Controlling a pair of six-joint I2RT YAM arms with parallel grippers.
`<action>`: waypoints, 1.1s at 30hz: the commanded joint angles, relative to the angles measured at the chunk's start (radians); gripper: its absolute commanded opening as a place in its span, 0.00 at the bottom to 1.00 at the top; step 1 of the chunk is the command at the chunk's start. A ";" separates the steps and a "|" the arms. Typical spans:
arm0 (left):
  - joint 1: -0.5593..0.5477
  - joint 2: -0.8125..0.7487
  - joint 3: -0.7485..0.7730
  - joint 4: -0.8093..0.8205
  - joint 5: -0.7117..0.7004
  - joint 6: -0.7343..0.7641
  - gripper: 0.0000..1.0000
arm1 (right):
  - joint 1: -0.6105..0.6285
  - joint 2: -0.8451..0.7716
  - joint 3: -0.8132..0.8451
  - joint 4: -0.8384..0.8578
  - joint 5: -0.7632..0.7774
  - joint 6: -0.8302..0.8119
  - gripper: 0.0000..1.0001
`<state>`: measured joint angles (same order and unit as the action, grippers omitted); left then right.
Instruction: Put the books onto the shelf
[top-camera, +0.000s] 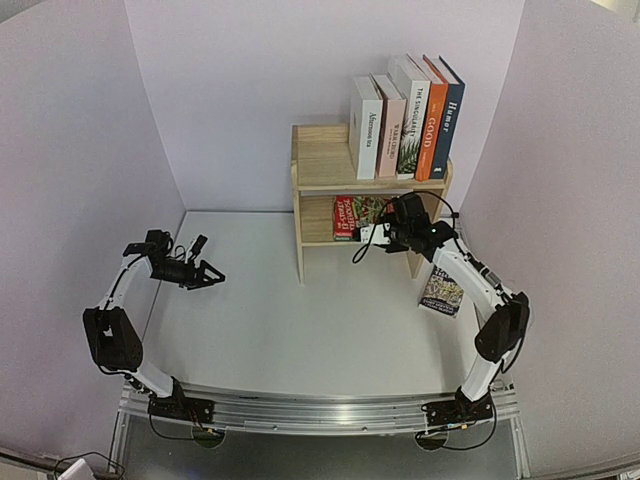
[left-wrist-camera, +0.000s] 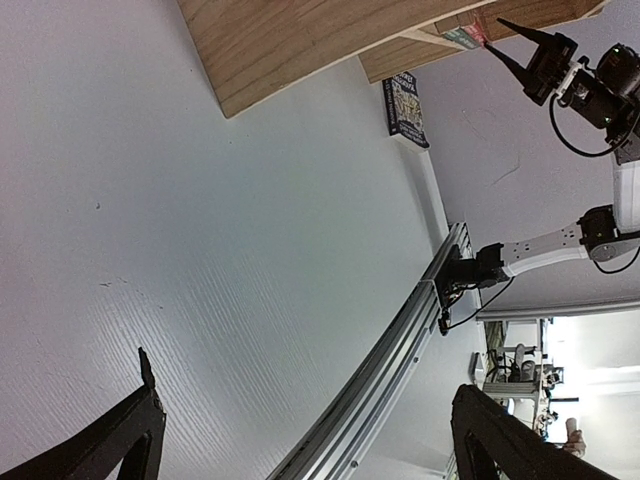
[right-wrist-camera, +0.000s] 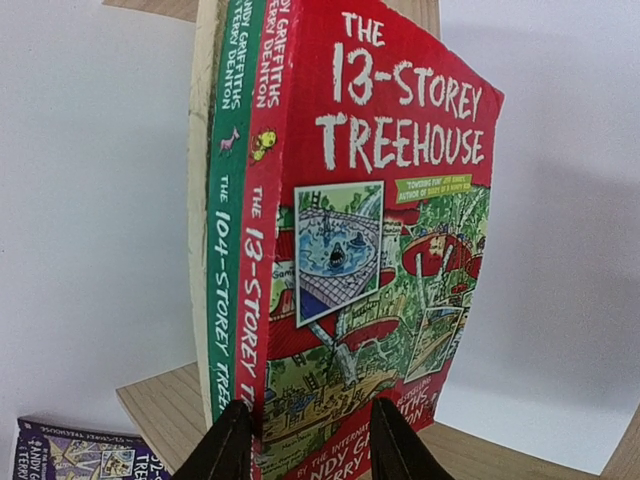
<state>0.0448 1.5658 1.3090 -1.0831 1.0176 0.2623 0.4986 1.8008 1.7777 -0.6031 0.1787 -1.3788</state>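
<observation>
I am looking at the small light natural-wood two-tier shelf (top-camera: 322, 160) standing at the back of the white table (top-camera: 290, 320). Five books are standing upright in a row on the right part of its top tier: from the left, a white "Afternoon tea" book (top-camera: 366, 128), a white pink-flowers book (top-camera: 389, 126), a white palm-leaf book (top-camera: 410, 115), an orange "GOOD" book (top-camera: 430, 120) and a dark blue "Humor" book (top-camera: 447, 115). In the lower tier a red "13-Storey Treehouse" paperback (right-wrist-camera: 380, 250) is sitting against a green "104-Storey Treehouse" paperback (right-wrist-camera: 228, 250), their spines side by side. My right tool (top-camera: 372, 236) is reaching into that tier with its fingers partly spread before the lower part of the red cover, which is showing between and beyond them; whether the tips are touching it I cannot tell. A purple Treehouse paperback (top-camera: 442, 290) is lying flat on the table just beside the shelf's right side panel. My left tool (top-camera: 207, 275) is hovering over the left of the table, well apart from the shelf, fingers spread wide and holding nothing.
</observation>
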 joint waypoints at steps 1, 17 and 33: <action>-0.002 0.002 0.044 -0.017 0.019 0.020 1.00 | -0.008 0.019 0.045 0.012 -0.014 0.018 0.39; -0.002 -0.037 0.022 0.008 -0.009 0.033 1.00 | 0.024 -0.369 -0.327 0.040 0.163 1.149 0.51; -0.002 -0.075 0.012 0.003 -0.045 0.033 1.00 | -0.481 -0.221 -0.612 -0.036 0.077 2.000 0.83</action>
<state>0.0448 1.5629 1.3090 -1.0824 0.9902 0.2705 0.0850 1.5305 1.1623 -0.6080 0.2737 0.4206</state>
